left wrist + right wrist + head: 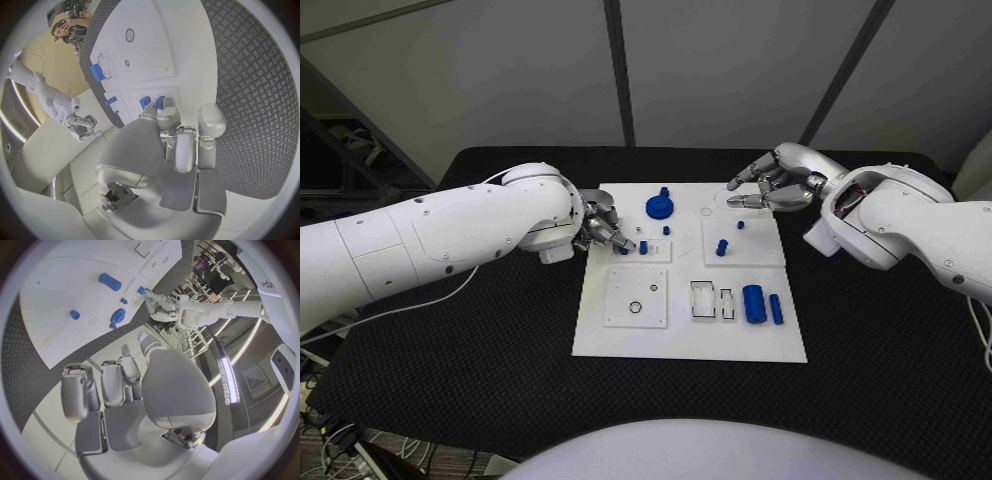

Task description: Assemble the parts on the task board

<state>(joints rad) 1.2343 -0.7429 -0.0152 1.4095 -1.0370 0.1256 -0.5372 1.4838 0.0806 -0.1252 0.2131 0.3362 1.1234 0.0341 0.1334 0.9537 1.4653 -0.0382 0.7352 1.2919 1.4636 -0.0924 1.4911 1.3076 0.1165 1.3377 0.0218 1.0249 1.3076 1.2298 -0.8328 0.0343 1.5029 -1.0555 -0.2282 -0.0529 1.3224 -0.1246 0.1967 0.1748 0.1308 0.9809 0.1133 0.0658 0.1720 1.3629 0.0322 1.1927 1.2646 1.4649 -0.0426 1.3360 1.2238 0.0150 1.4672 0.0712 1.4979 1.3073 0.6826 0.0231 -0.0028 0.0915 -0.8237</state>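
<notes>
A black counter [877, 350] before grey wall panels carries the white board [661, 340], with the blue parts spread on it: a gear [659, 207] near the far edge, two cylinders [763, 304] lying at the near right, and several small pegs [721, 247] standing in the middle. The step in hand looks like the seating of a small peg at the board's left-middle block. There the left robot hand [606, 232] reaches in from the left, its fingers drawn together over a small blue part [154, 103] at their tips; it seems to pinch this piece, though the fingers hide the contact. The next move would call for lining that piece upright over its hole and pressing it straight down, without knocking the pegs just beside it. The right robot hand [776, 180] hovers over the board's far right corner, fingers loosely curled and apart, holding nothing and touching no part.
</notes>
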